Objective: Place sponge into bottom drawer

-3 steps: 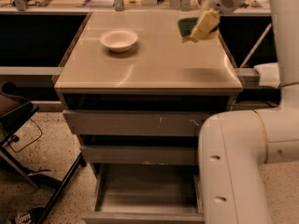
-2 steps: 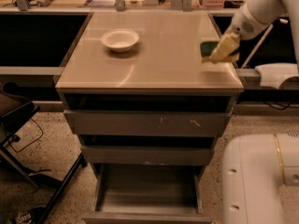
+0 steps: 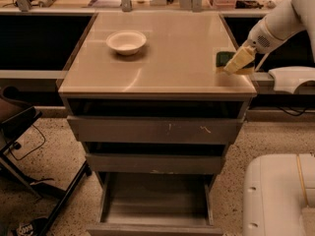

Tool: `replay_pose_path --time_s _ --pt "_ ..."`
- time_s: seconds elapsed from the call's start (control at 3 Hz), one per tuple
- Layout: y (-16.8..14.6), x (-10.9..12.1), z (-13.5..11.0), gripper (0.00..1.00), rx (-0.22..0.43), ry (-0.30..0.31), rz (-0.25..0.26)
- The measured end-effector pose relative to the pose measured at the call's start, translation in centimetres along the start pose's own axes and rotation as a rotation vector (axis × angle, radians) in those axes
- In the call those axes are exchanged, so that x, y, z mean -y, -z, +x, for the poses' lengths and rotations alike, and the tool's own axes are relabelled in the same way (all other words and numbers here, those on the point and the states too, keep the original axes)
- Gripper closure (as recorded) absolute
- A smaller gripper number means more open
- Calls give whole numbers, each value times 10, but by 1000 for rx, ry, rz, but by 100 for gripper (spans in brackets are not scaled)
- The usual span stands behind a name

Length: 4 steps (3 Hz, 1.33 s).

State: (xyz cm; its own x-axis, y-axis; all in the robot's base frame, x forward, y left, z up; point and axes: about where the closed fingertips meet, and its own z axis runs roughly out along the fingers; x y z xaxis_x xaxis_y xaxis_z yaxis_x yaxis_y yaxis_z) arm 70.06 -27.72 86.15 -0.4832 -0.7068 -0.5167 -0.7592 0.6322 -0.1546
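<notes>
The sponge [image 3: 223,58] shows dark green and is held at the right edge of the cabinet top [image 3: 167,63], just above its surface. My gripper [image 3: 234,62] reaches in from the upper right and is shut on the sponge; its pale fingers [image 3: 239,58] cover the sponge's right side. The bottom drawer [image 3: 155,200] is pulled open at the foot of the cabinet, well below and to the left of the gripper. I see nothing inside it.
A white bowl [image 3: 126,42] sits at the back left of the cabinet top. Two scuffed drawers [image 3: 152,130] above the open one stand slightly out. Part of my white arm [image 3: 280,195] is at the lower right. Dark chair legs [image 3: 29,146] stand at the left.
My gripper has carried the sponge rightward and lower, from above the back right of the cabinet top to its right edge. The bowl and drawers have not moved.
</notes>
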Motion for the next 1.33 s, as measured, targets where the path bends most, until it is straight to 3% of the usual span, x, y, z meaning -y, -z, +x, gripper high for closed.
replay_pose_path --time_s 0.33,0.67,1.0,1.33 --pt "2 -6 7 100 -6 -38 -32" --pt "13 -26 39 100 -14 -143 -85" --pt "32 -49 56 100 37 -215 -178" --pt "30 -49 42 100 91 -213 -189"
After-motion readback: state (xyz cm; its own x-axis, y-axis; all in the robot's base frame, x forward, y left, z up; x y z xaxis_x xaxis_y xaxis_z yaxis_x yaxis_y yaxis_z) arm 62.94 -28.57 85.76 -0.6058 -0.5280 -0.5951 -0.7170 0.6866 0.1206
